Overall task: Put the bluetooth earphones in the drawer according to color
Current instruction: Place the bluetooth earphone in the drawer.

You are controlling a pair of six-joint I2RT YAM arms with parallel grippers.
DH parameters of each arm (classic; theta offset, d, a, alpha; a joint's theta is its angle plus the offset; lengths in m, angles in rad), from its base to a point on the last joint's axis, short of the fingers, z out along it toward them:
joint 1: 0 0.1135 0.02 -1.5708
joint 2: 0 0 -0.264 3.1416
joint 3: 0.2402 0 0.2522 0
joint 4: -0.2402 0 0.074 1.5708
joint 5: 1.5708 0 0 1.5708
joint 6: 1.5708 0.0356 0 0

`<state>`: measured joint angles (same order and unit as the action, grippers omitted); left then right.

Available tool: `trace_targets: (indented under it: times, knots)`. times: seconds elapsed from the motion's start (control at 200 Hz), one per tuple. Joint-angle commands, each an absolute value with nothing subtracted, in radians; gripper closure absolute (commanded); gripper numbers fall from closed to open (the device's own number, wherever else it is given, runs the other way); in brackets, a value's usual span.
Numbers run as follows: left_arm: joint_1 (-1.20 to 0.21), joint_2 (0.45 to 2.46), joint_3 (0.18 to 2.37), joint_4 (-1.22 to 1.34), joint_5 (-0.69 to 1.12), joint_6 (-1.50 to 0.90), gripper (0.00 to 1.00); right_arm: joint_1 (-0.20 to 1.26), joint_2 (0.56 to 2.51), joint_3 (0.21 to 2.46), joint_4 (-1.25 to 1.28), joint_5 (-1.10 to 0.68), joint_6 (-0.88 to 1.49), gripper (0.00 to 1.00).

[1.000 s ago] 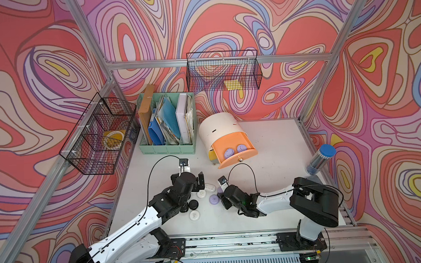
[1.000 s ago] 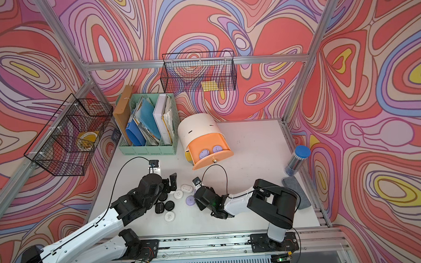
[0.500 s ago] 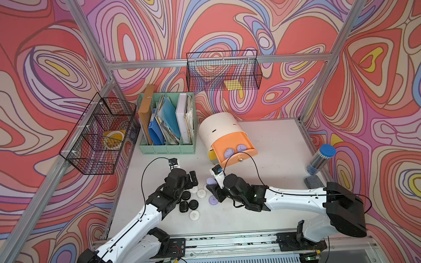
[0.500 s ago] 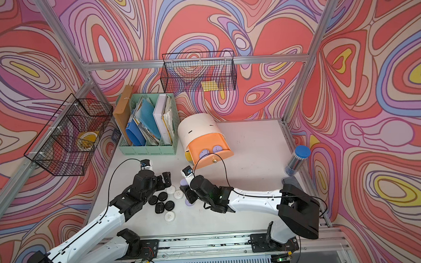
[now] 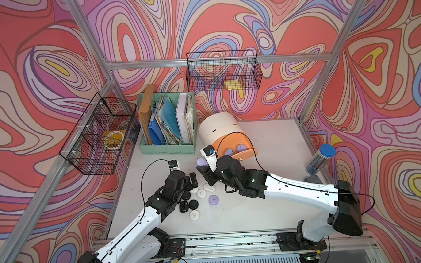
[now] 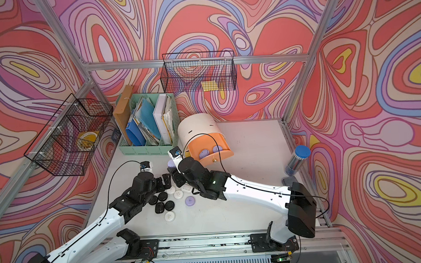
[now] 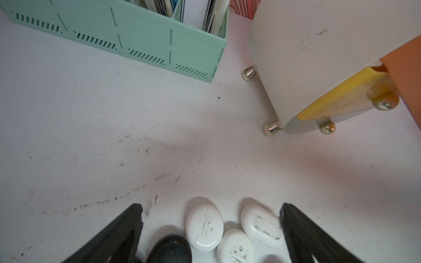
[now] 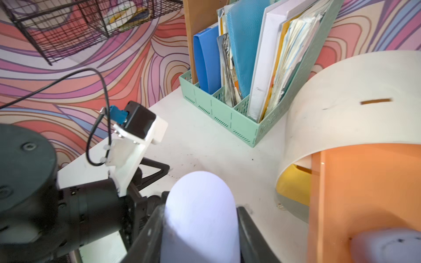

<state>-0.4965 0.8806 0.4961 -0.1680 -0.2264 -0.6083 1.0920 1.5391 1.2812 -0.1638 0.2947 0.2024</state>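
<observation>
Two arms reach across the white table (image 5: pixel 245 221) toward the drawer chest (image 5: pixel 217 127), which we take as our landmark. Nearest us and farthest out in front of the chest lies a lone white case (image 5: pixel 194 215), the outermost of the loose bluetooth earphones. Closer to the chest come several black cases (image 6: pixel 169 205) and one lilac case (image 5: pixel 213 199) flat on the table. Three white cases (image 7: pixel 204 224) lie closer in again.

The left gripper (image 7: pixel 210 205) hangs over those white cases with its jaws spread wide and nothing between them. Its fingers are well above the white cases, and they do not touch.

A little nearer the chest, the right gripper (image 8: pixel 200 207) is clamped on another lilac case (image 5: pixel 201 161). It holds this one up off the table, just before the chest's front corner.

On the chest itself the top peach drawer (image 5: pixel 244 156) stands pulled out, with two lilac cases (image 5: pixel 229 151) lying inside. Beneath it the yellow drawer (image 7: pixel 330 102) and the grey-green drawer (image 7: pixel 300 127) are pushed in.

Just beside the chest, on the left arm's side, stands the mint file holder (image 5: pixel 167 148), full of folders. Well apart on the chest's other side stands a clear tube (image 5: pixel 320 161) with a blue cap. Beyond the chest, a black wire basket (image 5: pixel 222 71) hangs on the back wall.
</observation>
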Motion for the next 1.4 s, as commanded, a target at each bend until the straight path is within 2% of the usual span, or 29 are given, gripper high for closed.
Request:
trace_targets:
  times: [0.0, 0.491, 0.581, 0.646, 0.736, 0.871, 1.056, 1.192, 1.397]
  knots:
    - [-0.49, 0.871, 0.492, -0.158, -0.216, -0.616, 0.01, 1.05, 1.572, 1.335, -0.276, 0.385, 0.179, 0.87]
    - [-0.49, 0.87, 0.492, -0.155, -0.206, -0.616, 0.01, 0.812, 1.56, 1.378, -0.351, 0.363, 0.218, 0.84]
    - [-0.49, 0.871, 0.492, -0.154, -0.206, -0.615, 0.01, 0.794, 1.575, 1.398, -0.365, 0.358, 0.218, 0.77]
    - [-0.49, 0.871, 0.492, -0.154, -0.205, -0.616, 0.01, 0.784, 1.584, 1.407, -0.372, 0.354, 0.22, 0.62]
    - [-0.49, 0.872, 0.491, -0.153, -0.205, -0.616, 0.01, 0.781, 1.589, 1.413, -0.377, 0.345, 0.222, 0.47]
    - [-0.49, 0.879, 0.493, -0.152, -0.205, -0.617, 0.01, 0.781, 1.583, 1.422, -0.391, 0.329, 0.224, 0.37]
    - [-0.491, 0.893, 0.496, -0.149, -0.202, -0.616, 0.01, 0.781, 1.541, 1.406, -0.389, 0.249, 0.221, 0.32]
    - [-0.489, 0.907, 0.496, -0.139, -0.19, -0.62, 0.01, 0.793, 1.49, 1.361, -0.367, 0.139, 0.217, 0.32]
    - [-0.478, 0.927, 0.495, -0.137, -0.19, -0.626, 0.01, 0.847, 1.42, 1.274, -0.33, 0.067, 0.204, 0.3]
